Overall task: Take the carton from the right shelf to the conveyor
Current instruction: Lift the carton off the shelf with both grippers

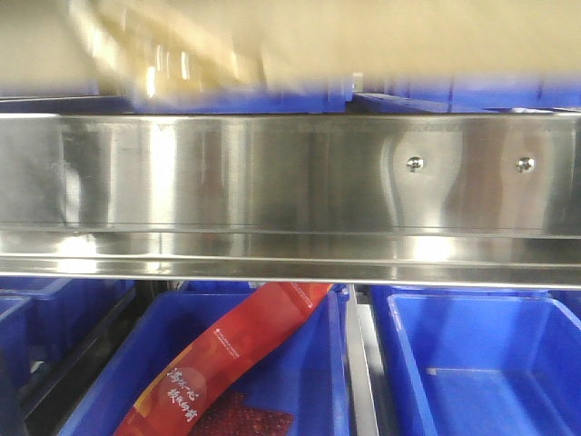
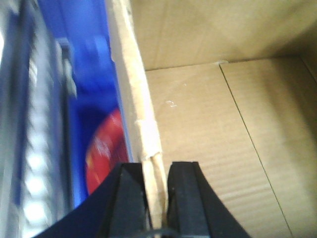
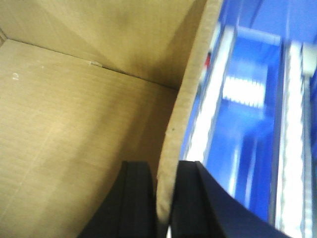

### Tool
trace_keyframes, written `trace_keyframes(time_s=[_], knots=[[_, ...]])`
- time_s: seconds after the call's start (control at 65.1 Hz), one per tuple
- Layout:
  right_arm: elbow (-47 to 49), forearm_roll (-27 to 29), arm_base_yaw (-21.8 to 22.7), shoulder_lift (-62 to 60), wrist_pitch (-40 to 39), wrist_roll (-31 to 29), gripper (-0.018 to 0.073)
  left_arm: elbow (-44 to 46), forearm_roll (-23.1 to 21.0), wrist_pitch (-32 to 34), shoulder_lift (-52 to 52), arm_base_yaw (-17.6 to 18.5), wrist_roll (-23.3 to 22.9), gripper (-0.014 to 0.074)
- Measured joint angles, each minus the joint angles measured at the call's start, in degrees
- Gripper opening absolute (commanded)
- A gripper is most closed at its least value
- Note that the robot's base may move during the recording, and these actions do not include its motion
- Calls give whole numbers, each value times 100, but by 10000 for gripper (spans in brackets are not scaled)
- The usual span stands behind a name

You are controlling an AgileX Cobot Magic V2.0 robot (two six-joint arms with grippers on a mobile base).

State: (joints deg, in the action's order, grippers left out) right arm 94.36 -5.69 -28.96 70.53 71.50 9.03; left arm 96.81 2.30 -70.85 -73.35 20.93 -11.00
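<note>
The brown carton (image 1: 300, 41) fills the top of the front view, blurred, above the steel front rail of the right shelf (image 1: 272, 182). In the left wrist view my left gripper (image 2: 157, 173) is shut on the carton's left wall (image 2: 136, 89), one finger inside and one outside. In the right wrist view my right gripper (image 3: 166, 173) is shut on the carton's right wall (image 3: 190, 84) in the same way. Both wrist views look down into the carton's bare inside (image 2: 208, 139). The conveyor is out of view.
Blue plastic bins (image 1: 472, 372) sit under the shelf rail; one (image 1: 182, 363) holds a red snack packet (image 1: 227, 354). More blue bins (image 1: 436, 95) stand behind the rail beside the carton. A red item (image 2: 106, 153) lies in the bin left of the carton.
</note>
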Motion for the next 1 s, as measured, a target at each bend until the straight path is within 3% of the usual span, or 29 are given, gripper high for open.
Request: trace_keyframes(time_s=[0.999], knots=[[-123,-21,0,-39,-139,0,-67,-92,1,355,39,10,-23,-10]])
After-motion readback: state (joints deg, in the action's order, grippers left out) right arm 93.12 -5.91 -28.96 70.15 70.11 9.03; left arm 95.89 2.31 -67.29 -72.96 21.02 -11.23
